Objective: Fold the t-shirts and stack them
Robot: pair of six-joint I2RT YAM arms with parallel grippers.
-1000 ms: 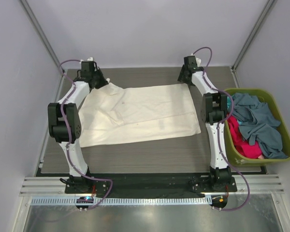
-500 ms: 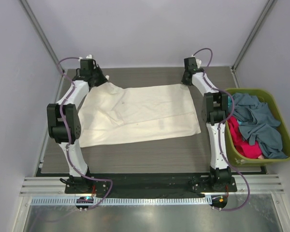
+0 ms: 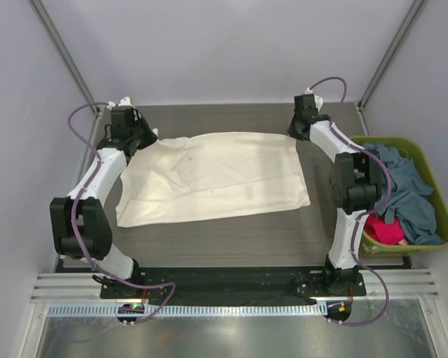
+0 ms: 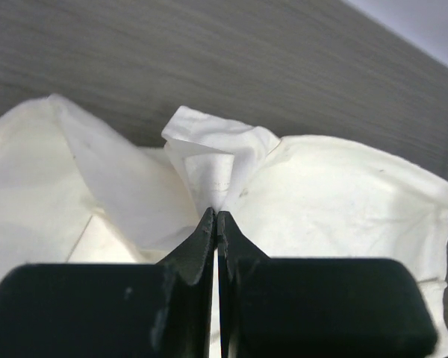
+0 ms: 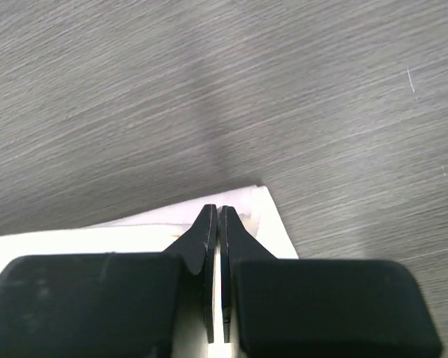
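Observation:
A large cream t-shirt (image 3: pixel 216 175) lies spread flat on the dark wood table (image 3: pixel 224 239). My left gripper (image 3: pixel 142 138) is at its far left corner, shut on a bunched fold of the cream fabric (image 4: pixel 209 160); in the left wrist view its jaws (image 4: pixel 216 214) meet on the cloth. At the far right corner my right gripper (image 3: pixel 296 134) is shut on the shirt's edge (image 5: pixel 272 224), jaws pressed together (image 5: pixel 218 209). A slate grey-blue t-shirt (image 3: pixel 403 186) and a red-pink one (image 3: pixel 384 230) lie crumpled in the basket.
The olive-green plastic basket (image 3: pixel 403 140) stands at the table's right edge, beside the right arm's elbow (image 3: pixel 355 183). Grey walls and metal frame posts close in the back and sides. A metal rail runs along the near edge.
My right gripper has shut on the shirt's far right corner. Both arms have swung outward, the left elbow down and left, and the shirt's far edge is drawn straighter.

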